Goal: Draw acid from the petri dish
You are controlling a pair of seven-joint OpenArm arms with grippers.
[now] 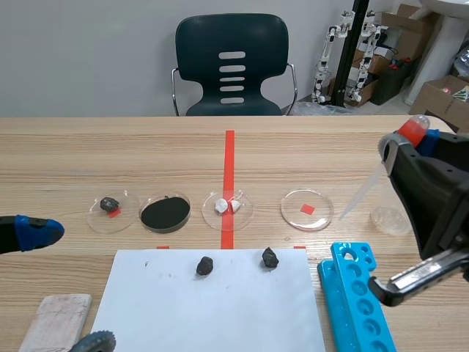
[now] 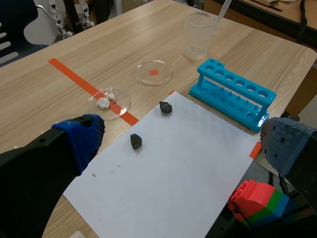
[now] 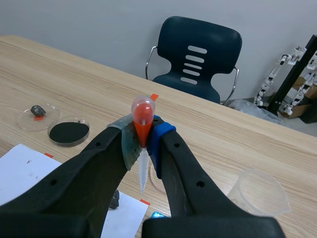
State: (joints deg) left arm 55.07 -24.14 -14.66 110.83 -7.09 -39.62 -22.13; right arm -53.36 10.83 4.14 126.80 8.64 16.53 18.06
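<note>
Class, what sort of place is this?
Probably a robotics lab staging a chemistry bench: clear round petri dishes, a blue plastic test-tube rack, and a red-bulbed clear pipette in the right pincer.

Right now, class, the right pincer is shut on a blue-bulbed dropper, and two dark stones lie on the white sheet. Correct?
No. The dropper has an orange-red bulb, not blue, as the right wrist view shows. The rest stands: the right pincer is shut on it, and two dark stones lie on the white sheet.
</note>
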